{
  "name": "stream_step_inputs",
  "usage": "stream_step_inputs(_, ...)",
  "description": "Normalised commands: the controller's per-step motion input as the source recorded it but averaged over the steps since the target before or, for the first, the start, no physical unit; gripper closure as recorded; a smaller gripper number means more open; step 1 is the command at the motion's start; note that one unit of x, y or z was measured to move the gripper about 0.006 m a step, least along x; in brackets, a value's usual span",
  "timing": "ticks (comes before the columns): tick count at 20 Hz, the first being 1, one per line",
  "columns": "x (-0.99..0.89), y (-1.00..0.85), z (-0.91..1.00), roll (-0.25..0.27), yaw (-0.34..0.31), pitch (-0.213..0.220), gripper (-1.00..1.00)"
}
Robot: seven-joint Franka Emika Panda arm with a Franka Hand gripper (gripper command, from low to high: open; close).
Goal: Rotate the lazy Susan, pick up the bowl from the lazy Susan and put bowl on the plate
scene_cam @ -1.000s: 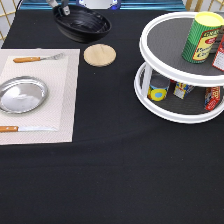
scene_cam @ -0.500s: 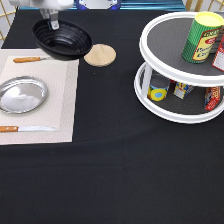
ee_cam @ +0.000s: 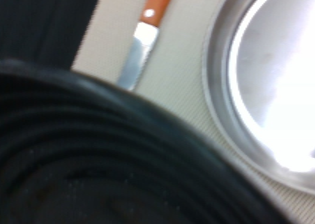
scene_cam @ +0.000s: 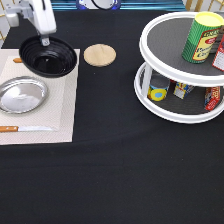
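The glossy black bowl hangs from my gripper, which is shut on its far rim at the exterior view's top left. The bowl is over the beige placemat, just above and to the right of the silver plate, and stops just short of the plate's upper edge in the picture. The two-tier white lazy Susan stands at the exterior view's right, with no bowl on it. The wrist view shows the bowl's ridged inside close up, with the plate's rim beside it.
A round tan wooden disc lies right of the bowl. A knife with an orange handle lies on the placemat below the plate and also shows in the wrist view. A yellow-green can stands on the lazy Susan's upper tier, and a small can and small boxes on the lower tier.
The gripper has carried the bowl from the exterior view's top centre down and to the left, over the placemat, close to the plate.
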Motion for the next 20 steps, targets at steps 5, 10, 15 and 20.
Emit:
stream_step_inputs(5,0.00,-0.46,-0.53,0.063,-0.189,-0.002,1.00)
stream_step_inputs(10,-0.02,-0.31,-0.53,0.019,-0.259,-0.010,1.00)
stream_step_inputs(15,-0.04,-0.34,-0.39,0.000,-0.256,-0.016,1.00)
stream_step_inputs(20,-0.01,-0.35,0.10,0.000,-0.250,-0.020,1.00)
